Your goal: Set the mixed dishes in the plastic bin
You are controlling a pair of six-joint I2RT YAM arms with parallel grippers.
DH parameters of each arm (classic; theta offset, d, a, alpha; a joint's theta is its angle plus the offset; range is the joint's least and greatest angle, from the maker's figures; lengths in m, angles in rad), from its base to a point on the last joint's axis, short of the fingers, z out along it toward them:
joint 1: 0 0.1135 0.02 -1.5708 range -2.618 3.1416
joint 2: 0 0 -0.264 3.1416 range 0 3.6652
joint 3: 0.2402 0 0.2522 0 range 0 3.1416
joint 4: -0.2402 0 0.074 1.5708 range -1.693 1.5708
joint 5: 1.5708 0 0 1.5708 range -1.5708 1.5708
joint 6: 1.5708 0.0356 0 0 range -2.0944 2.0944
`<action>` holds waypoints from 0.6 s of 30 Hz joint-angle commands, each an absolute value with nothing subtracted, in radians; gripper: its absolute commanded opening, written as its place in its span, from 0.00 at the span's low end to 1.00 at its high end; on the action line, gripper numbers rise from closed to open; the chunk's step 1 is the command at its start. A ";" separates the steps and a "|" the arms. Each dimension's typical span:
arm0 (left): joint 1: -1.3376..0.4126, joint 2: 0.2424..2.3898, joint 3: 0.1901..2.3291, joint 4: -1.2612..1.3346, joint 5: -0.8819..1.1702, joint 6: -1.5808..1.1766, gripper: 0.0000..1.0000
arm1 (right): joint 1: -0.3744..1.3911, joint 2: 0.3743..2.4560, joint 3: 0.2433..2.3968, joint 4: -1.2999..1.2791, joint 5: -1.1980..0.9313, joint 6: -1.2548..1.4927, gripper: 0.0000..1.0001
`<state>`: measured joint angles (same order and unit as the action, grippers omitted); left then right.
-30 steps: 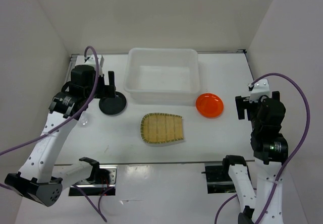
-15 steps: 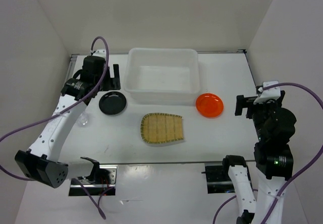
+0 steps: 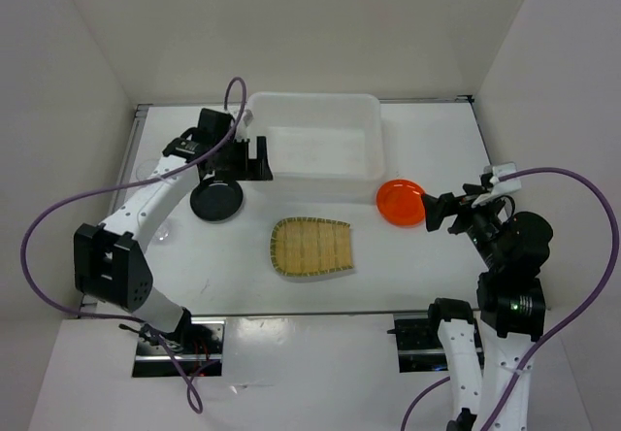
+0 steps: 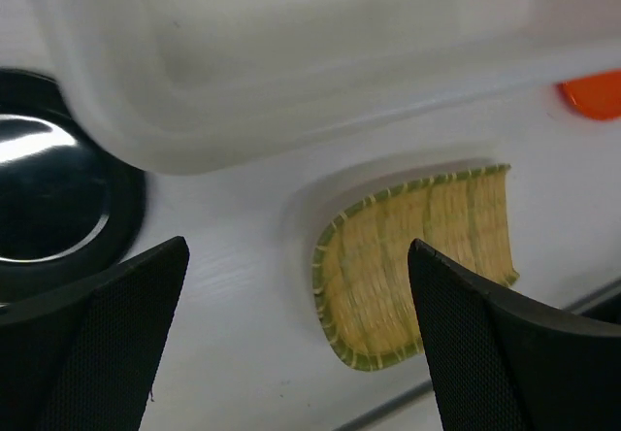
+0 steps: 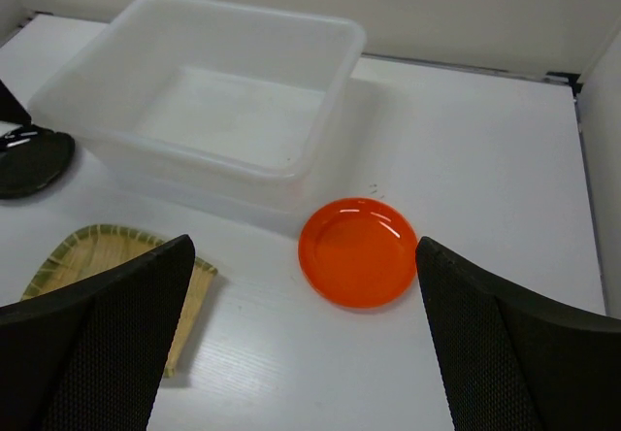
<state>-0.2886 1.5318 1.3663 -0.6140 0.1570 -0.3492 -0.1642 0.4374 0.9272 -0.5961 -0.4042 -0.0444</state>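
Seeing both tools wide open, gripping nothing — left tool (image 3: 264, 156) sits at the plastic bin's (image 3: 312, 98) left wall, above the black plate (image 3: 215, 200); right tool (image 3: 439, 213) high above the counter, to the right of the orange plate (image 3: 401, 202). We note the bamboo tray (image 3: 310, 247) on the counter (image 3: 427, 140), near the bin's front.

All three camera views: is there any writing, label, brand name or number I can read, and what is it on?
No readable text in any view.
The plastic bin, orange plate, black plate and bamboo tray show no print or label.
Any marking on the left arm or right arm is too small to make out.
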 commanded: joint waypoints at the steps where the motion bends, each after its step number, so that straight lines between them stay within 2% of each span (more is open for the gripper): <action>1: -0.288 1.543 1.266 -0.563 0.413 -0.399 1.00 | -0.169 0.459 0.882 -0.462 -0.408 -0.008 0.99; 9: -0.354 1.511 1.122 -0.525 0.434 -0.411 1.00 | -0.169 0.477 0.851 -0.453 -0.390 -0.017 0.99; 14: -0.390 1.480 0.945 -0.385 0.479 -0.462 1.00 | -0.169 0.508 0.851 -0.453 -0.399 -0.026 0.99; 18: -0.439 1.492 0.887 -0.353 0.442 -0.474 1.00 | -0.169 0.508 0.851 -0.453 -0.399 -0.026 0.99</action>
